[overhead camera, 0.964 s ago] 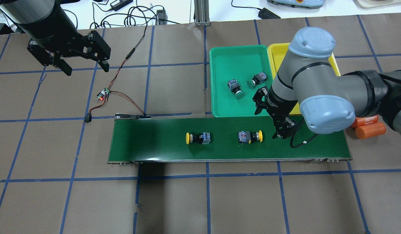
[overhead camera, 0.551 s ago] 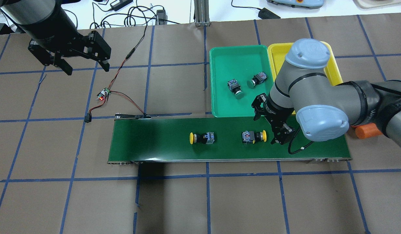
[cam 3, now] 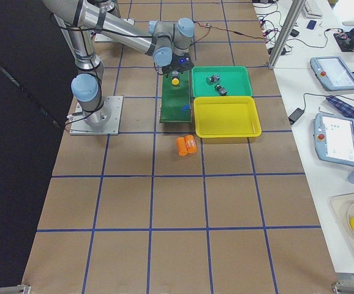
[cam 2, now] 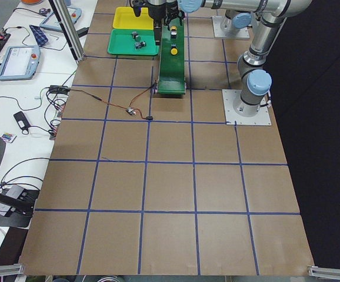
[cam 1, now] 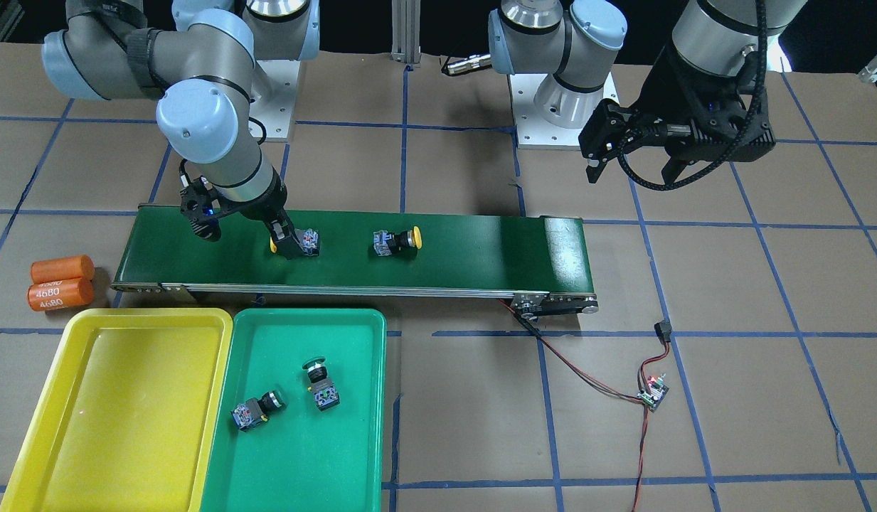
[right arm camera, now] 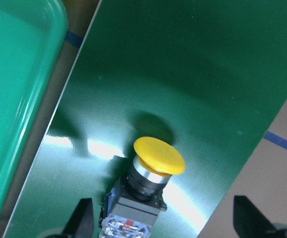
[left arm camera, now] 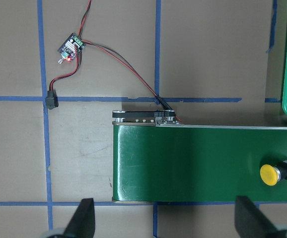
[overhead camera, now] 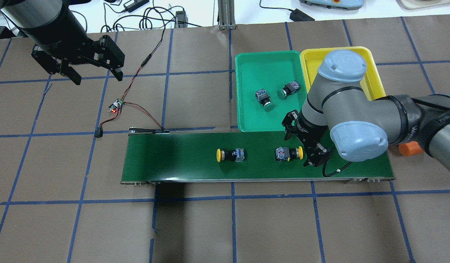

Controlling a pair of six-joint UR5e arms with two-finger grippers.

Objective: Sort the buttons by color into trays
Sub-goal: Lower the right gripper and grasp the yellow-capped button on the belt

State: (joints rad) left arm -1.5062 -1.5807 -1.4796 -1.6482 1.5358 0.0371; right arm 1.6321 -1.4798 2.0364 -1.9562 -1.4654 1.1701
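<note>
Right jaws hung wide open, empty, over a yellow button point(right arm camera: 158, 157). It sat off-centre by one finger point(right arm camera: 83, 218); closing might knock it askew.

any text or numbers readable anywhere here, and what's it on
"4680": on the lower orange cylinder, printed twice along its side.
Upper orange cylinder: digits at its lower edge, partly cut off, not readable.
Black sleeve on the right arm: white lettering, too blurred to read.
Yellow button body label in the right wrist view: blurred, unreadable.
Nothing else legible.
</note>
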